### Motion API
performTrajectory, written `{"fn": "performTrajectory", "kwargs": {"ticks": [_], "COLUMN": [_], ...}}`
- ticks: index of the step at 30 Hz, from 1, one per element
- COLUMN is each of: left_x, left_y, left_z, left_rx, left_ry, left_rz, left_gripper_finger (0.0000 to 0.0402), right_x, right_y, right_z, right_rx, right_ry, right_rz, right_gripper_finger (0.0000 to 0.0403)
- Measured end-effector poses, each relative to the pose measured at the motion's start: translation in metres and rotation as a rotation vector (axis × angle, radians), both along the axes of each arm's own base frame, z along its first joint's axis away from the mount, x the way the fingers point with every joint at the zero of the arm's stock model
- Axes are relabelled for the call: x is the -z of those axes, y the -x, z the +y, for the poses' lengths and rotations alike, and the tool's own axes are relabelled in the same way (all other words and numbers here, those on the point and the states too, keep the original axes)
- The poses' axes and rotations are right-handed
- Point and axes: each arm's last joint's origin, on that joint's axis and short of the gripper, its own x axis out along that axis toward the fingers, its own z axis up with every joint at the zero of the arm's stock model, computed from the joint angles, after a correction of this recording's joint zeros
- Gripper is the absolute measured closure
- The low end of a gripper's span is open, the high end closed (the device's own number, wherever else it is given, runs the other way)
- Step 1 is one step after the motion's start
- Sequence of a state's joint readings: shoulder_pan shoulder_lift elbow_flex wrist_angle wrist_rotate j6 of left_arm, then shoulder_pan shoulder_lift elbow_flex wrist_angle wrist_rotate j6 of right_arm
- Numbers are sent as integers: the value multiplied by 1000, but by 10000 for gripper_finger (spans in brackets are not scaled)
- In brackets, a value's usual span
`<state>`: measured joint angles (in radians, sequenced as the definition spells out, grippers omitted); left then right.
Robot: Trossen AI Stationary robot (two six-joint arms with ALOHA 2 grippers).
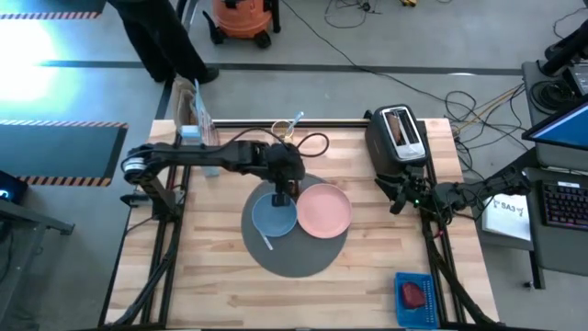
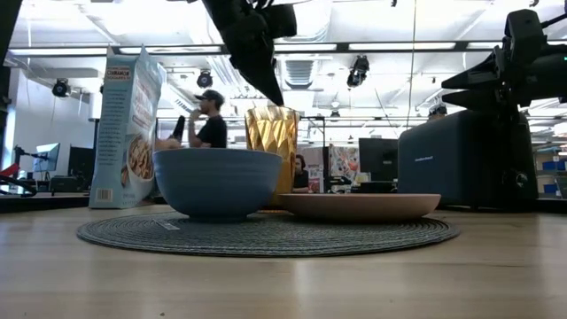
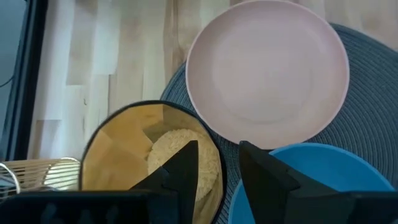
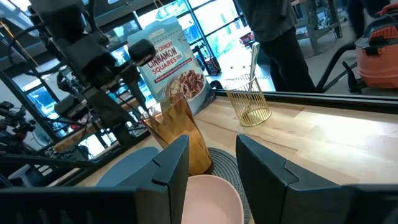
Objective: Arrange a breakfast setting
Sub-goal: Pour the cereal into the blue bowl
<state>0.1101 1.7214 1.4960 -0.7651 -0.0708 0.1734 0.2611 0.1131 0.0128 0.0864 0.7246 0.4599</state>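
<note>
The dark-grey mat (image 1: 294,256) lies at the table's middle. On it sit the blue bowl (image 1: 273,217) and the pink plate (image 1: 324,210), side by side. The amber tumbler (image 2: 270,146) stands upright at the mat's far edge, behind them. My left gripper (image 3: 217,149) is open just above the tumbler's rim (image 3: 214,140), with one finger over the inside and one outside it. My right gripper (image 4: 211,140) is open and empty beside the toaster. The light-blue spoon (image 1: 297,119) stands in a gold wire holder. A brown toast slice (image 1: 397,127) sticks out of the toaster's slot. The red food piece (image 1: 413,294) lies in a blue tray.
The black toaster (image 1: 397,140) stands at the far right. A cereal box (image 1: 197,115) stands at the far left. The gold wire holder (image 1: 285,131) is at the far edge. The blue tray (image 1: 415,299) sits at the near right corner. A person (image 2: 208,120) shows beyond the table.
</note>
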Motion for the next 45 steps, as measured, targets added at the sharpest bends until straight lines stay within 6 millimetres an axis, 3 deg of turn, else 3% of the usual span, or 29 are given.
{"fn": "performTrajectory", "kwargs": {"ticks": [12,28,34,45], "left_x": [-18,-49,-32,9], "left_y": [8,48,73,117], "left_z": [-6,-20,-22,-38], "left_rx": [5,-18,-66,-68], "left_ry": [4,7,24,85], "left_rz": [-22,-56,-124,-436], "left_gripper_finger": [302,302,302,302], "right_x": [0,0,0,0], "right_y": [0,0,0,0], "right_z": [0,0,0,0], "right_rx": [0,0,0,0], "right_ry": [0,0,0,0], "right_rz": [0,0,0,0], "right_gripper_finger": [280,280,280,280]}}
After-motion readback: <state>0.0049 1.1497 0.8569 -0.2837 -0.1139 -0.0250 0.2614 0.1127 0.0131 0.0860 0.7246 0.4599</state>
